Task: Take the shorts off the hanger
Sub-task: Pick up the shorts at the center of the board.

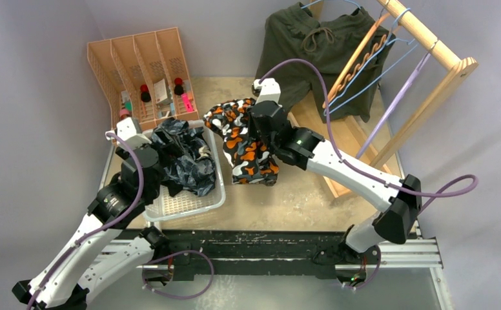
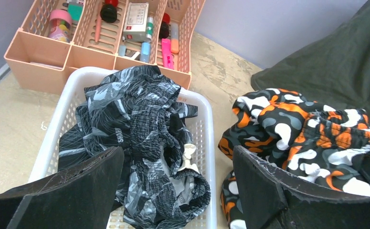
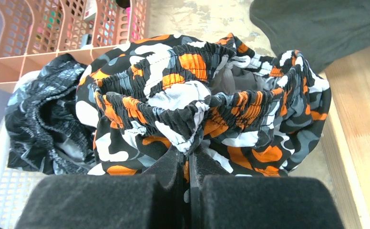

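My right gripper (image 3: 189, 153) is shut on the elastic waistband of the orange-black-white camouflage shorts (image 3: 207, 100), which hang bunched from it beside the basket (image 1: 241, 139). Olive green shorts (image 1: 312, 48) with a drawstring still hang on a hanger (image 1: 357, 61) on the wooden rack. Dark blue-grey camouflage shorts (image 2: 135, 129) lie crumpled in the white basket (image 2: 204, 138). My left gripper (image 2: 178, 191) is open above the basket's left side, holding nothing; in the top view it (image 1: 141, 145) sits at the basket's left edge.
A pink divided organiser (image 1: 141, 71) with small items stands behind the basket. The wooden garment rack (image 1: 429, 51) with empty blue and purple hangers (image 1: 396, 90) stands at the right, its wooden base (image 3: 359, 138) on the table.
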You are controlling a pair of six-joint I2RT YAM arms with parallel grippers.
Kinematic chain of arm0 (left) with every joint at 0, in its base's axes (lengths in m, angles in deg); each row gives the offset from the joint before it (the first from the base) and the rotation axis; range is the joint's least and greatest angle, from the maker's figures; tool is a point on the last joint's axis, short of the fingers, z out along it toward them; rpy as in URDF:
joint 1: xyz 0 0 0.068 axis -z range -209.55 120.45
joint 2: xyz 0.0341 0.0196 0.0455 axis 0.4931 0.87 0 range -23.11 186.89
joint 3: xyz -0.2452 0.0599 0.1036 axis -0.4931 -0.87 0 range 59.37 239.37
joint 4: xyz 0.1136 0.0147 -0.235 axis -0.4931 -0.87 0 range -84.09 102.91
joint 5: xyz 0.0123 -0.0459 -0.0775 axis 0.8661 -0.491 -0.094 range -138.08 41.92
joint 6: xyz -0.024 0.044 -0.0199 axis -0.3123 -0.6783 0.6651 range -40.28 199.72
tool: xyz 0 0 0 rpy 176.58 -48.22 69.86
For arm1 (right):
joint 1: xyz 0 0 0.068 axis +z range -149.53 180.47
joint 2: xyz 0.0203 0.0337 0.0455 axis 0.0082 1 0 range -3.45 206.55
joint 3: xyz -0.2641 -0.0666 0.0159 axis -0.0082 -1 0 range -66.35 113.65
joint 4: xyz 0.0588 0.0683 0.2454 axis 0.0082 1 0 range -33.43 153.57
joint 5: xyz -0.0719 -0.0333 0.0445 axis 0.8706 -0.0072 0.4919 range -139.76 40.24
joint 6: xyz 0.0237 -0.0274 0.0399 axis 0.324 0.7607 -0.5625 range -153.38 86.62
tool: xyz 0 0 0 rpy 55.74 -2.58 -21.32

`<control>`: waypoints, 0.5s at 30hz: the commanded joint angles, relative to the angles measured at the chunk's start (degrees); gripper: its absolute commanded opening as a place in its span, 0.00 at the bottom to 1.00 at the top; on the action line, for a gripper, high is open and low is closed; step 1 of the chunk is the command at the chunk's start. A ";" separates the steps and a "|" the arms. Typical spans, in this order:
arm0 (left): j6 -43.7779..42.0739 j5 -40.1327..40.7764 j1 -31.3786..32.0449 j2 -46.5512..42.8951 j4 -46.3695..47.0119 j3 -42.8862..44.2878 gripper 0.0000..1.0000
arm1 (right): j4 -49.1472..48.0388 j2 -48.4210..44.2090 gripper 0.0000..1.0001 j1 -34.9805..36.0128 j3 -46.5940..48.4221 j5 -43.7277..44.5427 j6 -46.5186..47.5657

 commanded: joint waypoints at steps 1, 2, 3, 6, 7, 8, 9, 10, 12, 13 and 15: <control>0.02 2.93 -0.12 -0.27 0.59 2.34 0.84 | -0.24 -2.49 0.00 0.20 2.84 -2.12 2.51; -0.05 3.03 -0.09 -0.15 0.70 2.34 0.84 | -0.28 -2.98 0.00 0.20 3.57 -2.93 3.15; -0.17 3.20 -0.08 0.02 0.85 2.39 0.84 | -0.30 -3.36 0.00 0.20 4.42 -3.85 3.92; -0.62 4.15 -0.14 0.94 0.27 3.17 0.85 | -0.84 -4.73 0.00 0.17 7.20 -6.81 5.69; -0.58 4.64 -0.08 1.28 -0.31 3.63 0.85 | -1.51 -5.33 0.00 0.20 7.88 -8.08 6.46; -0.64 5.03 -0.16 1.57 -0.85 4.05 0.86 | -1.95 -5.83 0.00 0.20 8.70 -9.11 7.18; -0.73 5.52 -0.18 1.82 -1.26 4.39 0.86 | -2.26 -6.28 0.00 0.20 9.51 -10.06 7.81; -0.75 6.18 -0.15 1.92 -1.72 4.75 0.86 | -2.42 -6.51 0.00 0.20 10.58 -11.16 8.53; -0.50 7.56 -0.12 1.62 -2.48 5.31 0.86 | -2.29 -6.77 0.00 0.20 13.05 -12.43 9.35; -0.28 8.50 -0.13 1.25 -2.74 5.29 0.86 | -2.43 -6.69 0.00 0.19 14.34 -13.17 9.76; 0.64 10.62 -0.09 0.31 -3.03 5.20 0.86 | -3.00 -6.36 0.00 0.20 16.69 -15.70 10.62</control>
